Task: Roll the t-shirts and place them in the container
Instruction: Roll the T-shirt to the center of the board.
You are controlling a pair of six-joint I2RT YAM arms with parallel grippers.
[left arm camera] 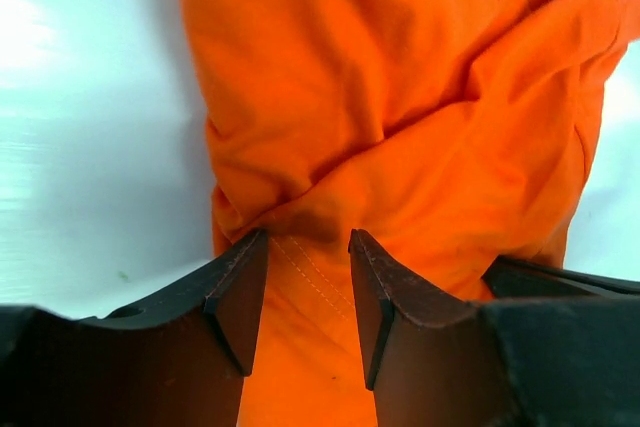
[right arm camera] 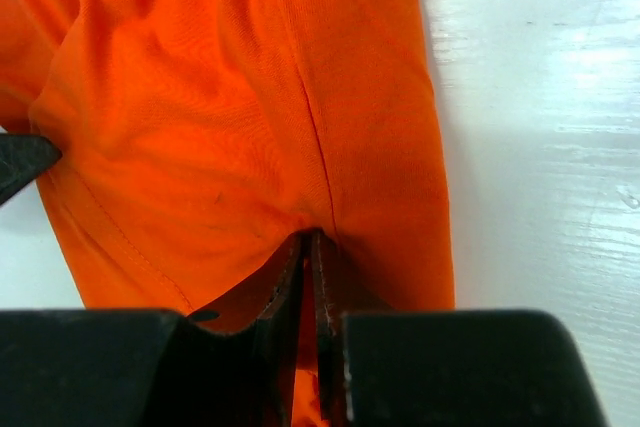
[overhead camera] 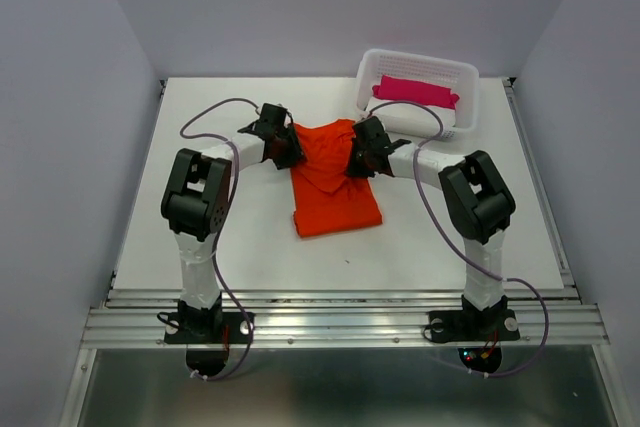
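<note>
Orange-red t-shirt (overhead camera: 333, 179) lay mid-desk (overhead camera: 480, 237), far end bunched. Right tool (right arm camera: 311, 239) was pinched narrow on a fold; left tool (left arm camera: 308, 247) stood half-wide astride fabric, not yet gripping. Left should likely close, then both roll evenly.

Soft matt cloth t-shirt (overhead camera: 335, 182); glossy white table (overhead camera: 450, 237); plastic basket (overhead camera: 462, 97)

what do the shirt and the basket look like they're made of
Shirt: thin soft knit, probably cotton jersey, matte orange; it creases and bunches, with stitched hems showing in the wrist views. Basket: likely rigid white plastic, with slotted lattice walls.
</note>
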